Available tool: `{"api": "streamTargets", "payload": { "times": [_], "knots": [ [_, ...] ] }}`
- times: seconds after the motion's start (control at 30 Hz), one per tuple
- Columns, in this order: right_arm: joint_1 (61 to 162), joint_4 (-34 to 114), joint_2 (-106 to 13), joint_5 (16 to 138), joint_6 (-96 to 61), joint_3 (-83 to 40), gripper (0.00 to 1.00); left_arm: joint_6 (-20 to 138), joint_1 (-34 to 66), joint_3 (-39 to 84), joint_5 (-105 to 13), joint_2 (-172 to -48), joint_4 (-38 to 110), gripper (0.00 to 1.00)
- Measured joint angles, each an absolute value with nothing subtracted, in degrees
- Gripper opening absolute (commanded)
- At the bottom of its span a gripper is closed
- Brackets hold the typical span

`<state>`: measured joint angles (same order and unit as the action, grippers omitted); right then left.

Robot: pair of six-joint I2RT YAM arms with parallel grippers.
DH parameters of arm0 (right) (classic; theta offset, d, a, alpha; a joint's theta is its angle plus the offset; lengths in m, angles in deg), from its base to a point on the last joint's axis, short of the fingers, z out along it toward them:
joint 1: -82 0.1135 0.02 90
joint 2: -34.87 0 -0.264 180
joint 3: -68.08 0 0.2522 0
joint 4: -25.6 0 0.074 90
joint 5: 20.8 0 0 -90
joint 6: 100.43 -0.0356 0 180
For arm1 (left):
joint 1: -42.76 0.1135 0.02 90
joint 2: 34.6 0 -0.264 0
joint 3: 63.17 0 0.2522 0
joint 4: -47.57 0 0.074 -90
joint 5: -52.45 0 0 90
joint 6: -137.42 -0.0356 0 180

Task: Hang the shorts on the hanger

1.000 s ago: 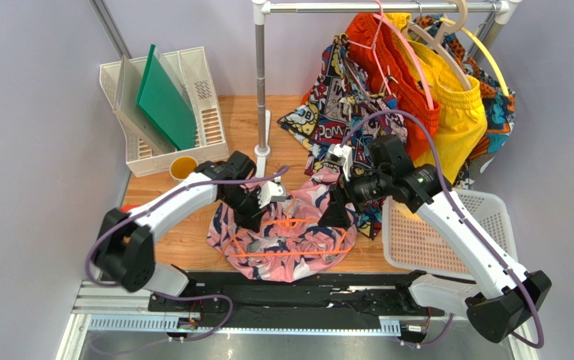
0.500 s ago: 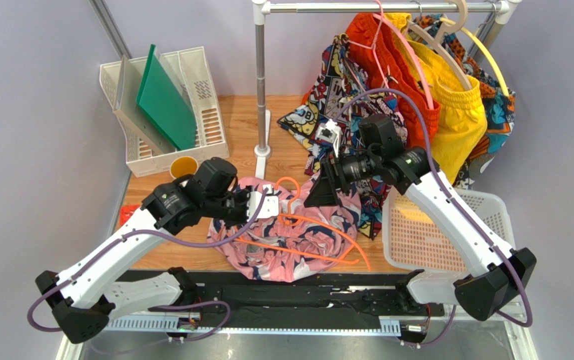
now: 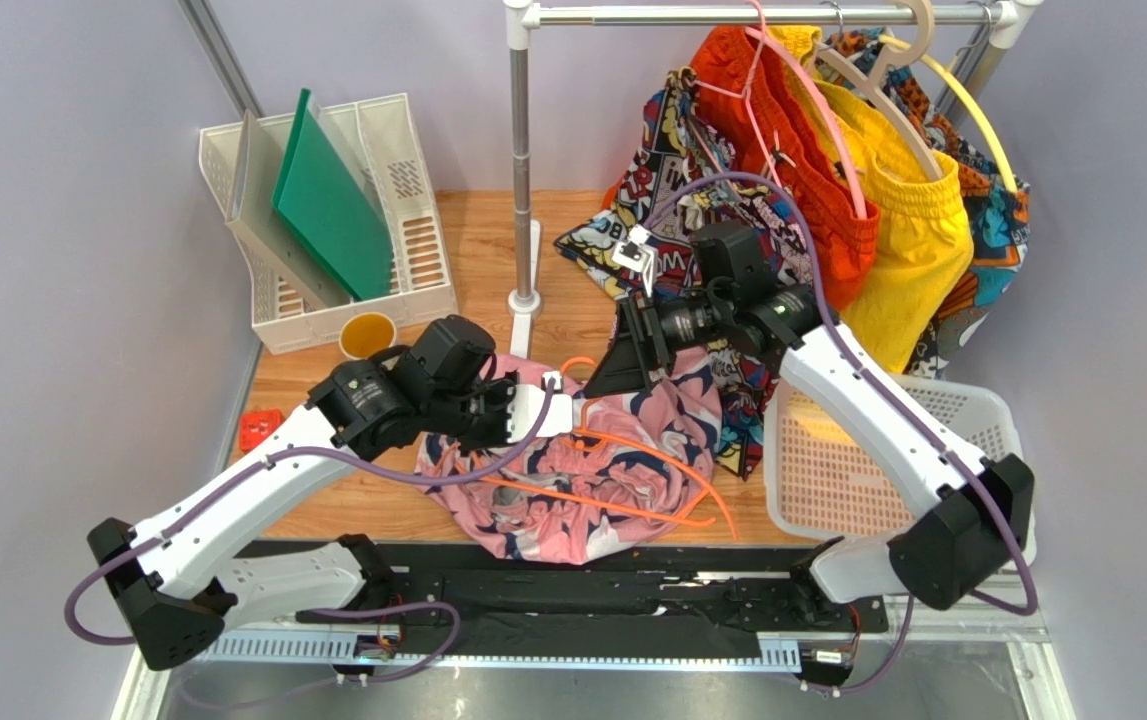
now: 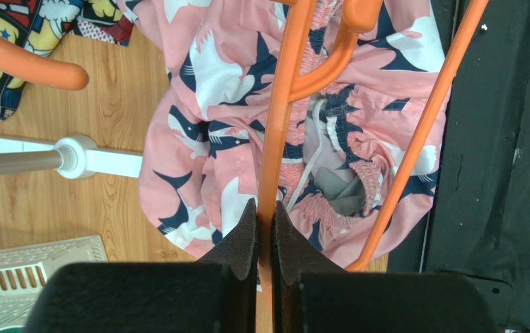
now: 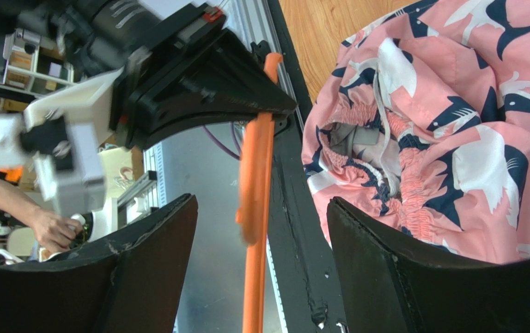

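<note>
Mid-near on surface (image 3: 477, 255): shorts (image 3: 534, 510), with hanger (image 4: 278, 139) held above them. Back left: rack (image 3: 384, 165), cup (image 3: 367, 333) just before it. Right of shorts: basket (image 3: 850, 480).

The shorts (image 3: 564, 518) lie crumpled in a heap near the front of the wooden table, their near edge spilling onto the black rail. They are soft pink with navy and white sharks scattered over them. The gathered elastic waistband faces up, gaping a little around a pale inner lining, and a white drawstring trails across it. The hanger (image 4: 279, 139) is thin bright orange plastic. It is held above the heap, tilted rather than flat, with fabric showing through its open frame. One slim bar is pinched in the left gripper (image 4: 265, 215), and the long bottom bar slants out past the shorts' right edge.
</note>
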<state>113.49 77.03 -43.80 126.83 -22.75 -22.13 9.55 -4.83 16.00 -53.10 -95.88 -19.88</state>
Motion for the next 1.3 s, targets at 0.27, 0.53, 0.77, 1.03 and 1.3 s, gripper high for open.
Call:
{"api": "streamTargets", "payload": {
  "times": [0.27,0.53,0.77,1.03,1.3],
  "knots": [
    [115.0,72.6,-49.3,126.9,-27.3,-22.9,0.02,9.9,-6.0,17.1,-51.8,-98.2,-18.8,0.0],
    [115.5,71.7,-48.9,127.2,-25.9,-23.0,0.0,12.9,-3.3,17.1,-55.9,-98.0,-18.7,0.82],
    [114.0,79.7,-40.1,125.8,-14.1,-20.2,0.0,14.2,18.6,17.0,-71.9,-94.4,-22.4,0.65],
    [113.7,92.1,-30.9,120.2,8.1,-20.2,0.0,1.3,20.2,10.7,-78.0,-98.5,-33.1,0.59],
    [113.7,100.8,-30.7,115.1,22.7,-19.4,0.0,-12.0,9.3,-0.6,-76.2,-94.3,-33.2,0.56]
  ]
}}
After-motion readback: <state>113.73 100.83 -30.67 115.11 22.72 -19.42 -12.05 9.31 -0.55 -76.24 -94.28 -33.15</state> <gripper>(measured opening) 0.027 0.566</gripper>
